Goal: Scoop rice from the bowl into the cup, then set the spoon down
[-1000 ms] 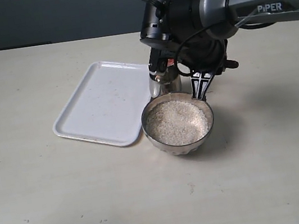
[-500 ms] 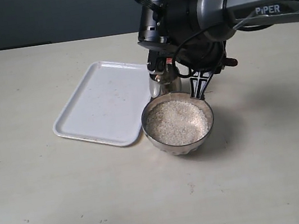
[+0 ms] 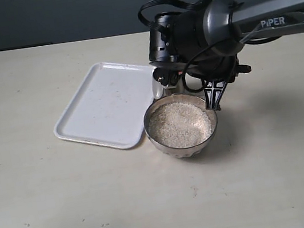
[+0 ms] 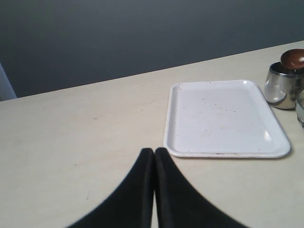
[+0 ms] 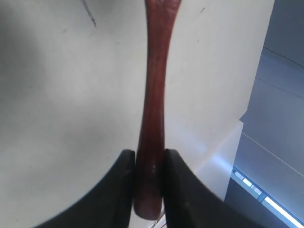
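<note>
Since a second ago the right hand (image 3: 214, 97) has swung rightward over the far rim of the bowl (image 3: 183, 148), clamped on the spoon (image 5: 154, 95) handle. The spoon's head sits at the cup (image 4: 282, 85) mouth. Rice (image 3: 179, 124) fills the bowl. The left hand (image 4: 155, 159) is closed and empty, short of the tray (image 4: 223, 118).

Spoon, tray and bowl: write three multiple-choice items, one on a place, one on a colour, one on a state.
1. In the exterior view, the tray lies: A) left of the bowl B) right of it C) inside it.
2. The spoon is: A) white B) reddish-brown C) green.
3. The right end effector is: A) open B) shut on the spoon C) shut on the tray.
Key: A, the tray sits beside the bowl's left; B, dark red wood shows; B, its jaws pinch the handle.
</note>
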Controlling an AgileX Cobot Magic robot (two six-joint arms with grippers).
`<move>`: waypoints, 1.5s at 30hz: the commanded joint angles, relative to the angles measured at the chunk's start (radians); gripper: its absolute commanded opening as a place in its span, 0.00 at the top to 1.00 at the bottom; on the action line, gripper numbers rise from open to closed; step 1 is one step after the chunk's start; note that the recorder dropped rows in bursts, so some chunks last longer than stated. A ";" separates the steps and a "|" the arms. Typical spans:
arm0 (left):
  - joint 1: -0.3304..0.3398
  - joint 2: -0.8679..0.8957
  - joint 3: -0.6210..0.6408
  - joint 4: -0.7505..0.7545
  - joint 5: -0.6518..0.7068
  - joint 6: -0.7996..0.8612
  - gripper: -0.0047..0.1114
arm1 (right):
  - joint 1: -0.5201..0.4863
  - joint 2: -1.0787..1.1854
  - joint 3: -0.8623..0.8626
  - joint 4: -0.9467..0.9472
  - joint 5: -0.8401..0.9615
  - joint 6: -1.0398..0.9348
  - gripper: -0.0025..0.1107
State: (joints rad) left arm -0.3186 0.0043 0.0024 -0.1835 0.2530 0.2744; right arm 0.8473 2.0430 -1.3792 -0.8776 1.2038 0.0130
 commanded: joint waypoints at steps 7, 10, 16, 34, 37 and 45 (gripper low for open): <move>-0.005 -0.004 -0.002 0.002 -0.012 -0.003 0.96 | 0.004 -0.046 0.006 -0.041 -0.012 0.019 0.99; -0.005 -0.004 -0.002 0.002 -0.012 -0.003 0.96 | 0.004 -0.048 0.006 -0.041 -0.014 0.024 0.99; -0.005 -0.004 -0.002 0.002 -0.012 -0.003 0.96 | 0.015 -0.048 0.006 -0.081 -0.037 0.046 0.99; -0.005 -0.004 -0.002 0.002 -0.012 -0.003 0.96 | -0.028 -0.131 -0.175 0.452 -0.132 -0.092 0.99; -0.005 -0.004 -0.002 0.002 -0.012 -0.003 0.96 | -0.043 -0.131 -0.215 0.544 -0.153 -0.096 0.99; -0.005 -0.004 -0.002 0.002 -0.012 -0.003 0.96 | -0.052 -0.068 -0.316 0.840 -0.285 -0.096 0.99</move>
State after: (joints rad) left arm -0.3186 0.0043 0.0024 -0.1835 0.2530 0.2744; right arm 0.8020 1.9374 -1.6551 -0.1236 0.9489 -0.0749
